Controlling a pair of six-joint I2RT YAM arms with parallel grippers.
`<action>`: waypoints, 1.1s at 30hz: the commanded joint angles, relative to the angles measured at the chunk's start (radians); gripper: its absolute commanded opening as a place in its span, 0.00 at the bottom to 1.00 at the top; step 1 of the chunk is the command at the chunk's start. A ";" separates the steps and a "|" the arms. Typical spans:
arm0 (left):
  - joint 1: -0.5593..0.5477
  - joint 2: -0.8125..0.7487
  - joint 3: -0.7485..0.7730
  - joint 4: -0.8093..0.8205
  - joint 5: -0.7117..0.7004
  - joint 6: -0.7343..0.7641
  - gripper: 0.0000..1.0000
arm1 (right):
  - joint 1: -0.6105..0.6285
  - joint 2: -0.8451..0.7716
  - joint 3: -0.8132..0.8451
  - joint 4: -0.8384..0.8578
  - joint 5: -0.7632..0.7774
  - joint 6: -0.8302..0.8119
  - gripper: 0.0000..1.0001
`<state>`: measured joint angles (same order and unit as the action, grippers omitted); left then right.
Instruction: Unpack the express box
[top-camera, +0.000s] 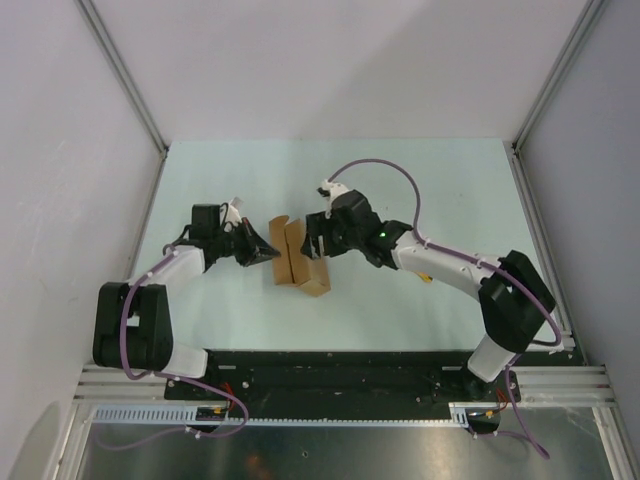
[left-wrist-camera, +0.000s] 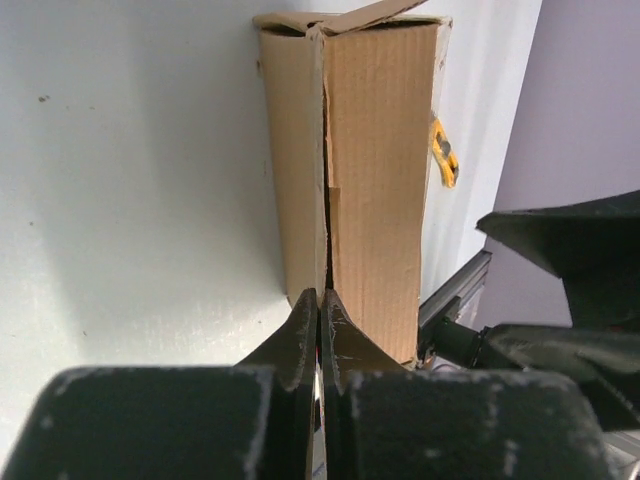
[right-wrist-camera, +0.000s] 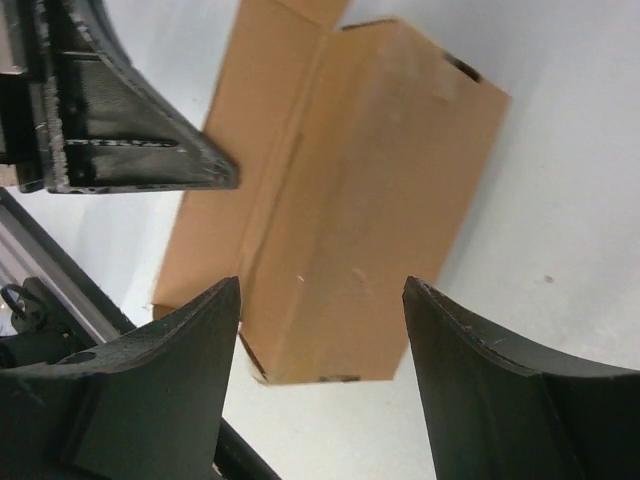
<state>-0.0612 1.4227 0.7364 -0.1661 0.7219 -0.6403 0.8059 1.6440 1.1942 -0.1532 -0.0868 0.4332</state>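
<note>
A: Left gripper (left-wrist-camera: 320, 303)?
B: Closed tight, nosed up against the seam of the express box (left-wrist-camera: 370, 170).
A: Right gripper (right-wrist-camera: 322, 288)?
B: Spread wide, straddling one end of the same box.
A: And the box?
B: Lying mid-worktop, slightly toward the near edge and left side.

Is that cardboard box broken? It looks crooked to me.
The express box is split open along its long seam, with end flaps sticking up unevenly. The left gripper, shut, has its tips right at that seam.

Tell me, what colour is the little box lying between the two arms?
The box is plain brown cardboard; the right wrist view shows it best.
</note>
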 joint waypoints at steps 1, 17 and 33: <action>-0.011 -0.047 0.024 0.005 0.071 -0.033 0.00 | 0.044 0.066 0.093 -0.022 -0.002 -0.048 0.69; -0.015 -0.058 0.074 0.004 0.137 -0.041 0.00 | 0.021 0.105 0.113 -0.144 0.071 0.012 0.56; -0.015 -0.057 0.112 0.005 0.175 -0.061 0.00 | 0.061 0.100 0.180 -0.157 0.133 -0.013 0.77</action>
<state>-0.0719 1.3918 0.7994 -0.1890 0.8421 -0.6823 0.8558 1.7672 1.3357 -0.2947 -0.0036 0.4244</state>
